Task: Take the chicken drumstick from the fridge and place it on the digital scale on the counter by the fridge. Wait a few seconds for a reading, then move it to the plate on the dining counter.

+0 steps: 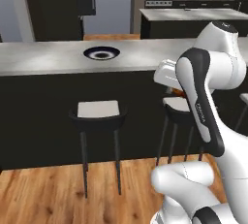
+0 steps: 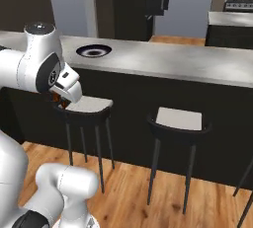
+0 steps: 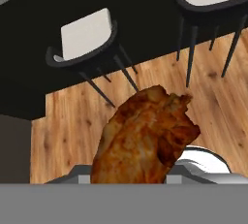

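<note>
Item: chicken drumstick (image 3: 145, 138), clamped in my fingers; light, glossy, likely slippery; best held across its thick middle.

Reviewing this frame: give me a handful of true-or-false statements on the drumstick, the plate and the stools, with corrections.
1. The chicken drumstick is held in the gripper. True.
2. The drumstick already lies on the plate. False: the plate sits bare on the dining counter, and the drumstick is in the gripper, in front of the counter below its top.
3. The plate has a dark rim and a pale ring around a dark centre. True.
4. Stools stand before the counter's black front. True.
5. The floor is grey tile. False: it is wooden planks.
</note>
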Controlling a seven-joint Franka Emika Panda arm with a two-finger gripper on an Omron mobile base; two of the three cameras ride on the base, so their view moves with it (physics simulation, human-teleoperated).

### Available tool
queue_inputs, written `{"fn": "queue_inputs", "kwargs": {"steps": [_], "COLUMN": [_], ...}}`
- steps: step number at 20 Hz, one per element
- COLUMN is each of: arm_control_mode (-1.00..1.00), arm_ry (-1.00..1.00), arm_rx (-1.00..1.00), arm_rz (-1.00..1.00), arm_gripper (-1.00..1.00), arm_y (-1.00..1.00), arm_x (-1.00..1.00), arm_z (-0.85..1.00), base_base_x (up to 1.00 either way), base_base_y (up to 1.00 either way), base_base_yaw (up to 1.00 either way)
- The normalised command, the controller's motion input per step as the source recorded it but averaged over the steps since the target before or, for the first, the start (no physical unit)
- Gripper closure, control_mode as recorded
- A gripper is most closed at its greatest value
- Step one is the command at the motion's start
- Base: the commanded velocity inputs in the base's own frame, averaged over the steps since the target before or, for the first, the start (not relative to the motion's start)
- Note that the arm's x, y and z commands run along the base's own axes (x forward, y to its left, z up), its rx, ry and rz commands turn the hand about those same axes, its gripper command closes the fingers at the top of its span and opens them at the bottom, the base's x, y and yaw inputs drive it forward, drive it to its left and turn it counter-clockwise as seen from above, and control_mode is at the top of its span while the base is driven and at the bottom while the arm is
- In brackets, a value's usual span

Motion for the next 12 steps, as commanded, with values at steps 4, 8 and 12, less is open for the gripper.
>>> {"fn": "queue_inputs", "kwargs": {"steps": [4,8,12], "arm_control_mode": [1.00,1.00,1.00], "arm_ry": [0.00,0.00,0.00], "arm_rx": [0.00,0.00,0.00], "arm_rz": [0.00,0.00,0.00], "arm_gripper": [1.00,1.00,1.00], "arm_y": [0.00,0.00,0.00], "arm_x": [0.00,0.00,0.00], "arm_z": [0.00,0.00,0.00], "base_base_x": [0.55,0.76,0.92], "base_base_y": [0.91,0.63,0.47], "base_base_yaw": [-0.34,-0.32,-0.29]}}
